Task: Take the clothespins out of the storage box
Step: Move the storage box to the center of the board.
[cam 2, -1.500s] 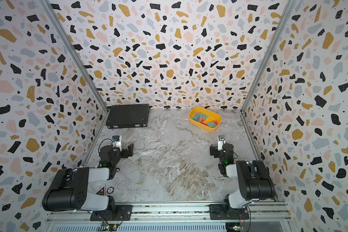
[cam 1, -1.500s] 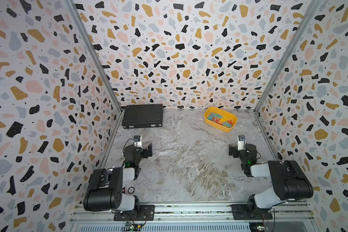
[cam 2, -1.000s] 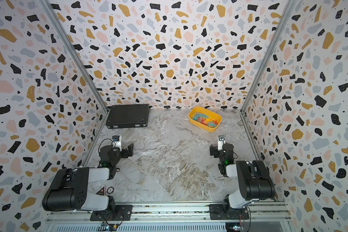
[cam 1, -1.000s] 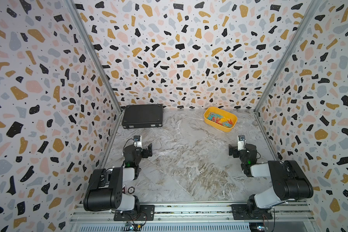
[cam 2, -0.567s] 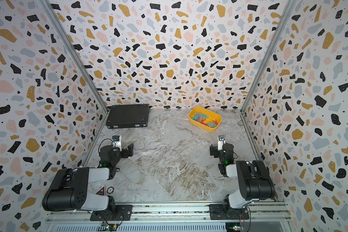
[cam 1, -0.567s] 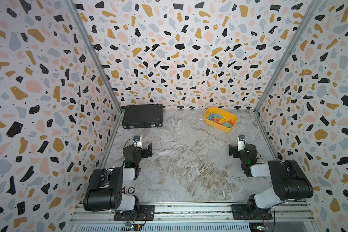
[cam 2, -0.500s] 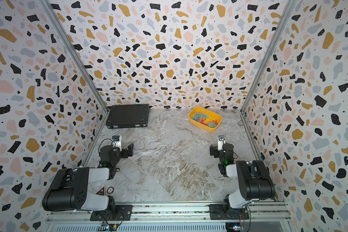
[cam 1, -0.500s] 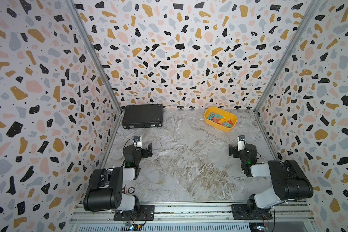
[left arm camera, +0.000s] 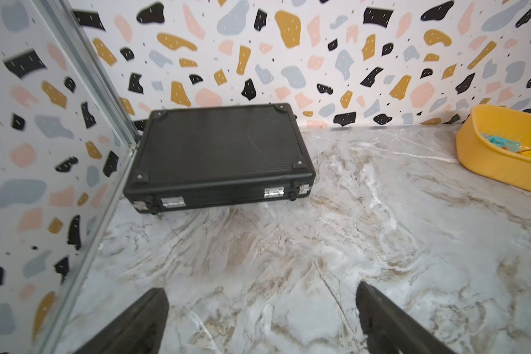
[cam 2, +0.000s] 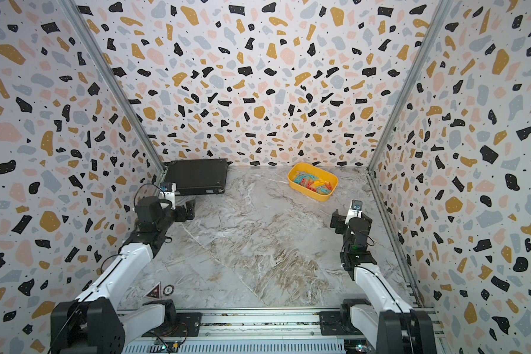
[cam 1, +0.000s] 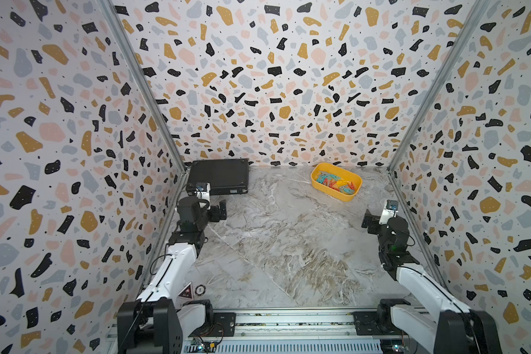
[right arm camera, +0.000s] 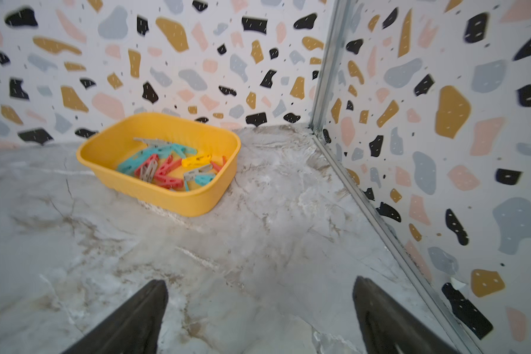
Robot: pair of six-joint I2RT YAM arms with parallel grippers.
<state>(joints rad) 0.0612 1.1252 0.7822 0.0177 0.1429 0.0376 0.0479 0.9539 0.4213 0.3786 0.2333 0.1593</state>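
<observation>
The right gripper (right arm camera: 259, 285) has its jaws spread wide with nothing between them, poised over bare tabletop (right arm camera: 258, 245). The left gripper (left arm camera: 261, 289) is likewise wide and empty, and faces the black case (left arm camera: 218, 150). The yellow box (right arm camera: 178, 200) sits by the far wall towards the right corner, well ahead of the right gripper, with the clothespins (right arm camera: 166, 168) heaped loosely inside. They are judged light, stiff, smooth plastic, liable to tangle and skid. Each is best pinched across the flat sides, topmost first, from above.
</observation>
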